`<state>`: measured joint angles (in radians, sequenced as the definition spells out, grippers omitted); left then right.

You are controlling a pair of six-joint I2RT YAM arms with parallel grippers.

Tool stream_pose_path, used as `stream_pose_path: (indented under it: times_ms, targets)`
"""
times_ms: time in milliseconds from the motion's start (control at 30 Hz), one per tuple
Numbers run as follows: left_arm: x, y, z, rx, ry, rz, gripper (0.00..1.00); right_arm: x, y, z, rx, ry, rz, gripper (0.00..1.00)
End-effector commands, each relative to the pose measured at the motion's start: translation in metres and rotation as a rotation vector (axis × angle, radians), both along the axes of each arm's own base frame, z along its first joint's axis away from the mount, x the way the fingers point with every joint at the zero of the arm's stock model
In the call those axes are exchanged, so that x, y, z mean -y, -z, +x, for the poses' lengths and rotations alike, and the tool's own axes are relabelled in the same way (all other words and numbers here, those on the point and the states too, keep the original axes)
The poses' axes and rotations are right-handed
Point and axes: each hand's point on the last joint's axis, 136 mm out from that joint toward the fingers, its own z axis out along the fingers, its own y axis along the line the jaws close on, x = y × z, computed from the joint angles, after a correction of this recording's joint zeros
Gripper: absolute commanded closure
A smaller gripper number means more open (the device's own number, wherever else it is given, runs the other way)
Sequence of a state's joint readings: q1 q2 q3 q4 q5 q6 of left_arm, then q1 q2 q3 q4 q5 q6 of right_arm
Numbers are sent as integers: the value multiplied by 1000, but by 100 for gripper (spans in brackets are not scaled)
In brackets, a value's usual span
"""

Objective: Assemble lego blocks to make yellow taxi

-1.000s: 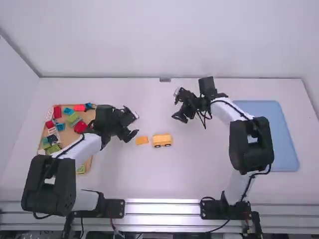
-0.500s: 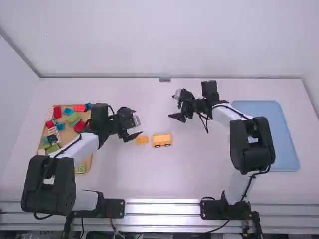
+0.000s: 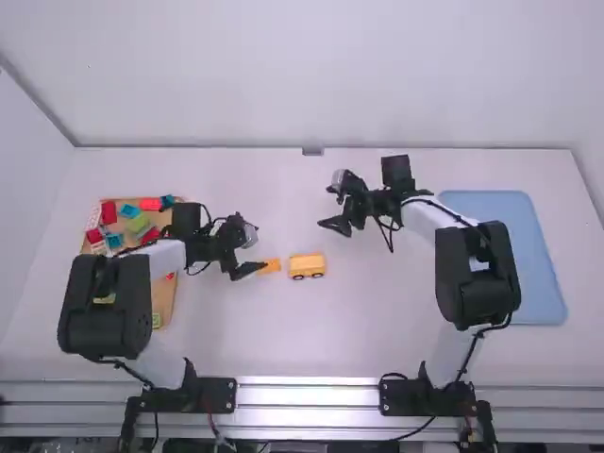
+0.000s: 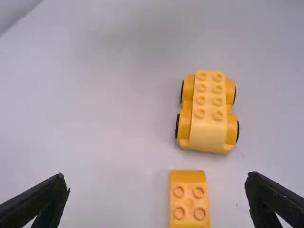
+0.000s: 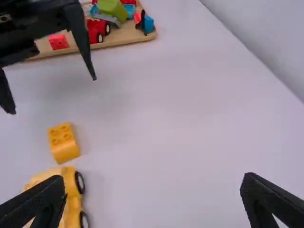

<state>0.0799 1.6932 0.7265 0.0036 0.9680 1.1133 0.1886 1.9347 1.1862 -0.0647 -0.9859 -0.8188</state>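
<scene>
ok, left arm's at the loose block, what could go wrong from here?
Left fingers are open, but the loose block sits off-centre to their gap: closing might shove it. The yellow car sits close by, so a finger could bump it. It's on wheels, so pressing the block on may roll it.

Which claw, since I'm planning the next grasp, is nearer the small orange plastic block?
Left: the left claw is just left of the block; the right claw is farther off, beyond it rightward.
</scene>
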Motion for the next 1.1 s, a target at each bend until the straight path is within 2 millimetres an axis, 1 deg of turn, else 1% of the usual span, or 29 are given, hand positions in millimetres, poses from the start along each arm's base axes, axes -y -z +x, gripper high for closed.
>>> stream_pose_path:
  times_ms: [0, 33, 67, 100, 133, 233, 333, 400, 467, 500, 533, 600, 667, 700, 733, 800, 933, 967, 1000, 1067]
  targets:
    - [7, 5, -10, 29, 79, -47, 1, -2, -19, 1, 52, -23, 14, 2]
    - [9, 8, -12, 28, 91, -49, 1, -2, -18, 1, 60, -28, 12, 2]
    - [9, 15, -13, 16, 89, -38, 1, -2, -18, 1, 66, -31, 11, 2]
    - [8, 17, -13, 11, 86, -33, 1, -2, -18, 1, 67, -30, 11, 2]
    - [6, 25, -12, -6, 76, -22, 1, -3, -18, 1, 65, -31, 11, 2]
    - [7, 37, -10, -16, 80, -38, 1, -8, -19, -2, 66, -42, 12, 2]
    - [5, 51, -8, -105, 27, -69, 1, -8, -19, -2, 70, -44, 12, 2]
    - [6, 54, -10, -117, 35, -91, 1, -8, -19, -2, 69, -44, 12, 2]
    - [12, 60, -18, -87, 91, -98, 0, -8, -19, -2, 70, -44, 12, 2]
    - [13, 62, -19, -79, 102, -93, 1, -8, -19, -2, 70, -44, 12, 2]
    - [13, 66, -22, -63, 113, -81, 4, -8, -19, -1, 70, -43, 12, 2]
    - [12, 68, -23, -57, 111, -79, 7, -7, -19, -1, 69, -41, 12, 2]
    - [13, 70, -26, -40, 114, -77, 13, -7, -19, -1, 69, -41, 11, 2]
    - [12, 70, -25, -23, 109, -77, 23, -7, -19, -1, 69, -41, 11, 2]
    - [11, 70, -25, -16, 107, -76, 28, -7, -19, -1, 70, -41, 11, 2]
    - [11, 71, -26, 6, 106, -72, 43, -7, -19, -1, 70, -42, 11, 2]
    - [15, 74, -32, 27, 119, -68, 46, -8, -19, -2, 70, -45, 11, 2]
    - [14, 75, -32, 35, 116, -61, 50, -7, -19, -1, 70, -42, 12, 2]
    - [14, 75, -32, 35, 115, -61, 51, -7, -19, -1, 70, -41, 12, 2]
    - [12, 76, -27, 26, 86, -56, 61, -7, -19, -1, 69, -41, 11, 2]
